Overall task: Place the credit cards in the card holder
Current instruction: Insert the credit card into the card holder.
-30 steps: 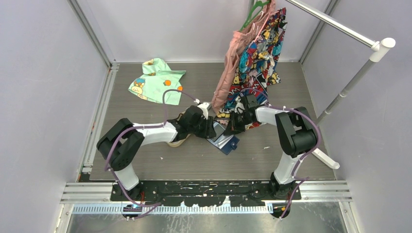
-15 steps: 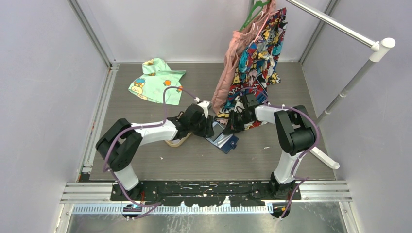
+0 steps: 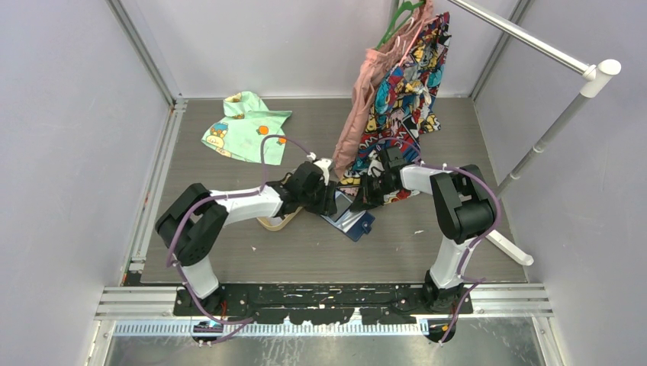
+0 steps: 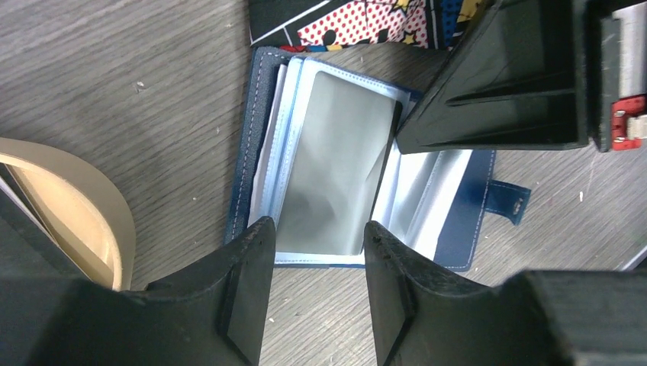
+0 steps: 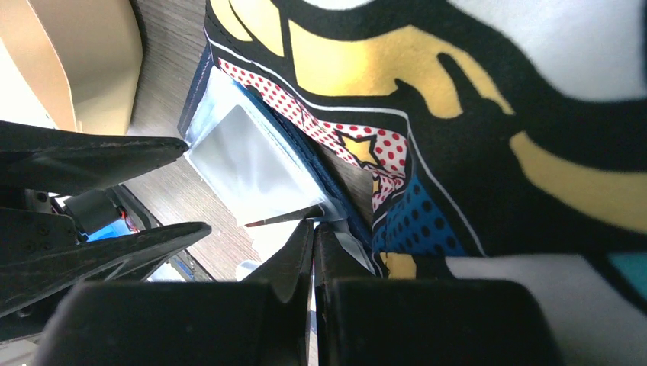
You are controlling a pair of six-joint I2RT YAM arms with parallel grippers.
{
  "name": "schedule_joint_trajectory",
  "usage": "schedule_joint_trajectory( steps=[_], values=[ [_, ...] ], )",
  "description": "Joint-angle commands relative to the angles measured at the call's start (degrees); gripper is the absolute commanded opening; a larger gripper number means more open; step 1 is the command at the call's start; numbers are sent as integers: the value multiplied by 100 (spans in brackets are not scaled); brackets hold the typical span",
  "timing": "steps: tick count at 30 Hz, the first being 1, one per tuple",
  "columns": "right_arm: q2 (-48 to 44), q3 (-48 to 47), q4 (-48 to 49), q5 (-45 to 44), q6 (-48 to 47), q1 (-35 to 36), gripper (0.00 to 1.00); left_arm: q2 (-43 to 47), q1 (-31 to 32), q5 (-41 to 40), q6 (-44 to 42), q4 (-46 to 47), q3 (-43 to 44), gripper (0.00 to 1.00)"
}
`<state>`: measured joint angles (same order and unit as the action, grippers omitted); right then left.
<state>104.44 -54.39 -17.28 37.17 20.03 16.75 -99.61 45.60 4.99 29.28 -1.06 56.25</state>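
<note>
Left wrist cam: left gripper (image 4: 317, 236) approx half open, empty, over card holder (image 4: 336, 160) lying open on table (image 4: 114, 76) beside tan tray (image 4: 69, 206). Right gripper (image 5: 313, 229) closed, tips at its inner pockets.

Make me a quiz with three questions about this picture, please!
1. In the top view, where is the tan tray?
A) left of the card holder
B) on top of it
C) hanging on the rail

2. What colour is the card holder's cover?
A) red
B) navy blue
C) green

3. How is the left end effector?
A) shut
B) holding a card
C) open

Answers:
1 A, the tray lies to its left.
2 B, its edges and tab show navy.
3 C, there is a wide gap with nothing gripped.
</note>
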Motion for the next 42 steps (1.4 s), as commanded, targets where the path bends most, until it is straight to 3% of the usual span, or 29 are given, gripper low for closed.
schedule_joint_trajectory(
  steps=[1, 17, 29, 42],
  values=[
    [155, -107, 40, -229, -141, 15, 5, -112, -31, 45, -103, -136, 252, 48],
    [149, -107, 50, -129, -140, 14, 6, -79, -26, 316, 129, -138, 256, 45],
    [82, -116, 44, 251, -284, 21, 7, 267, -34, 767, 722, 584, -69, 42],
    [-91, -181, -196, 461, -602, -14, 15, 221, -29, 983, 1109, 1096, -223, 42]
  ],
)
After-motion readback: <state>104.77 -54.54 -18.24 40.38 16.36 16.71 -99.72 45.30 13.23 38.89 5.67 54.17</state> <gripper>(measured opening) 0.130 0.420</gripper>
